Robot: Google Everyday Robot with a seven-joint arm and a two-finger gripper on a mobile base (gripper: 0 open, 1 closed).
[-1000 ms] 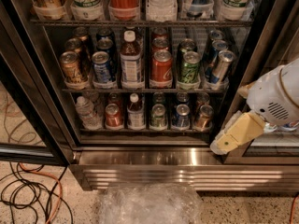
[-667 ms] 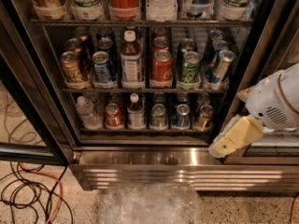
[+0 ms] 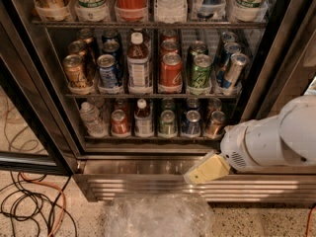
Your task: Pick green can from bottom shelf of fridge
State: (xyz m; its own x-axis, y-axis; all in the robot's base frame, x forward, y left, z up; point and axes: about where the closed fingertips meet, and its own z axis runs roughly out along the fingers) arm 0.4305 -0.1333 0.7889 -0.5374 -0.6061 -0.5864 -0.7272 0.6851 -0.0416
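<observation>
The green can (image 3: 168, 123) stands on the bottom shelf (image 3: 101, 138) of the fridge (image 3: 260, 83), between a small bottle (image 3: 143, 118) and a blue can (image 3: 192, 123), while my gripper (image 3: 207, 169) hangs lower right before the steel base strip (image 3: 133, 166); it is released, not clenched.

Claw (image 3: 206, 170) low before base strip (image 3: 133, 168); green can (image 3: 168, 123) hemmed by bottle (image 3: 143, 119), blue can (image 3: 192, 124); front unblocked.

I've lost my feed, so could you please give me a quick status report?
Pincer low at foot of fridge, below shelf level. Green can upright on bottom shelf, untouched. Blue can and bottle flank it closely.
</observation>
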